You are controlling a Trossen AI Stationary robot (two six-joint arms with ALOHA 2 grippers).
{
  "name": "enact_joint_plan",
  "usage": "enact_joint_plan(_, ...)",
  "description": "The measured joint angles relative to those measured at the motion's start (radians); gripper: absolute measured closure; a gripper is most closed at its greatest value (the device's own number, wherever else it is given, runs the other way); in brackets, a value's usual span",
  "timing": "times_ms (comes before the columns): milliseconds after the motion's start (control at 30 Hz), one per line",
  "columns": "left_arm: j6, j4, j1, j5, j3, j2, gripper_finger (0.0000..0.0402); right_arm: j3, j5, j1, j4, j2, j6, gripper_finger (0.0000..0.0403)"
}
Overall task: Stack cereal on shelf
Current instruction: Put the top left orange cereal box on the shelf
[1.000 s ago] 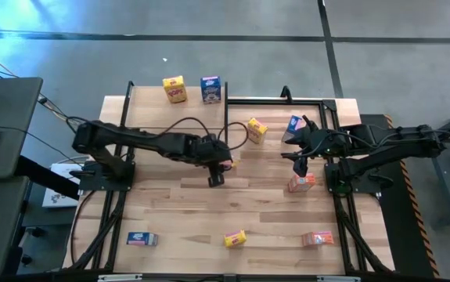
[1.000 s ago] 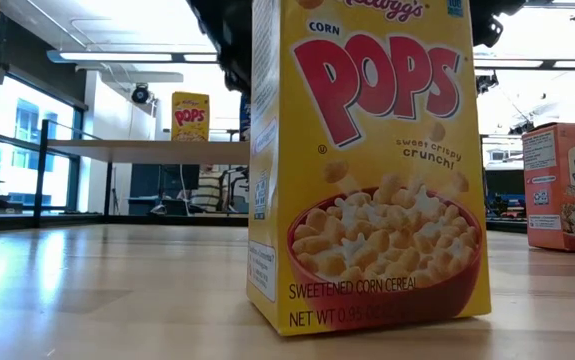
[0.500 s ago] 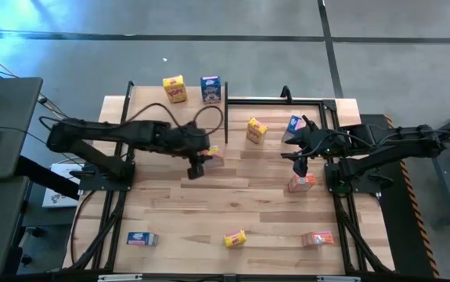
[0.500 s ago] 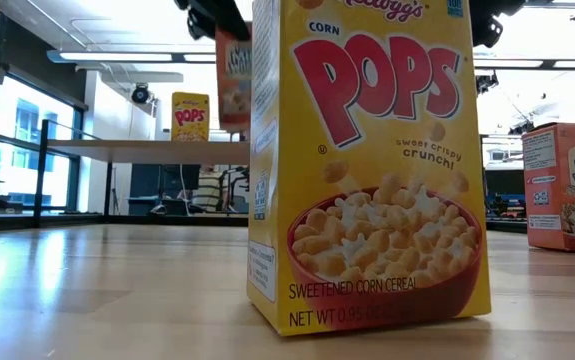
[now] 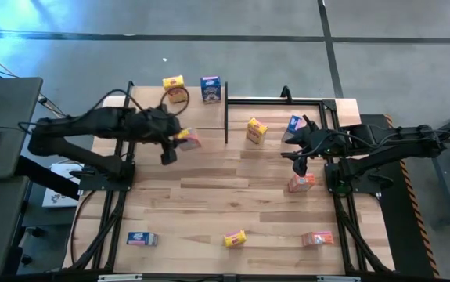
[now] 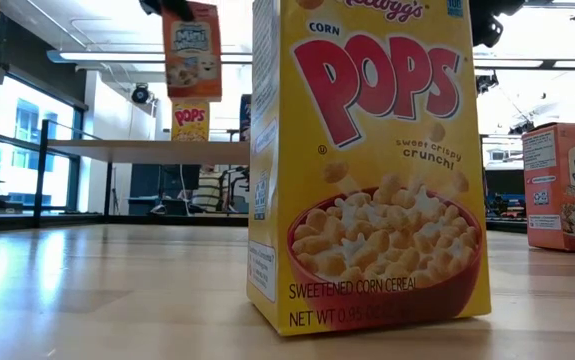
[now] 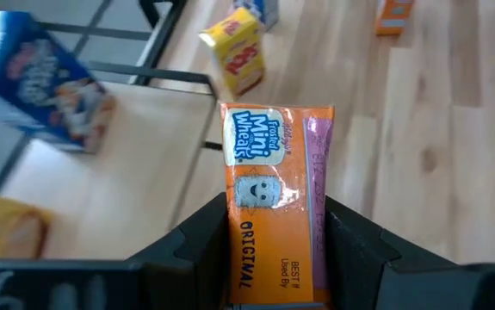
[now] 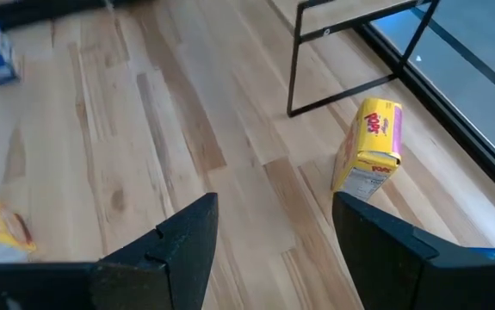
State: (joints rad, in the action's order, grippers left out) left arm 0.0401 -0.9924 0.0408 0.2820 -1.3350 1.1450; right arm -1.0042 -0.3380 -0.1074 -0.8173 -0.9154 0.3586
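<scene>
The left gripper [image 5: 179, 141] clamps an orange-red cereal box [image 7: 275, 194] beside the shelf [image 5: 148, 117], where one yellow box [image 5: 174, 84] and one blue box [image 5: 210, 88] stand. Six more boxes apparently dot the table [image 5: 209, 204]. The right gripper [image 5: 293, 135] hangs open, empty.

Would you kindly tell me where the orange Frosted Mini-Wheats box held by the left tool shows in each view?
High: Mini-Wheats box, left of centre, near the shelf.
Low: top left, airborne.
Left wrist: centre, within the left tool.
Right wrist: absent.
Landmark: yellow Corn Pops box on the shelf.
</scene>
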Motion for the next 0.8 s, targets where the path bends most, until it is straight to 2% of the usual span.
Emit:
enact_joint_plan(333,-0.163,-0.094,0.136,0.005,0.0,-0.085,0.0256,0.0,0.034,0.0,0.007,0.0,0.026,0.018)
enact_joint_plan(433,-0.213,-0.116,0.184,0.035,0.0,-0.102,0.0256,0.0,0.034,0.0,0.007,0.0,0.026,0.018)
enact_joint_plan(800,-0.47,-0.113,0.418,0.094,-0.016,-0.123,0.0256,0.0,0.035,0.0,0.007,0.0,0.026,0.018)
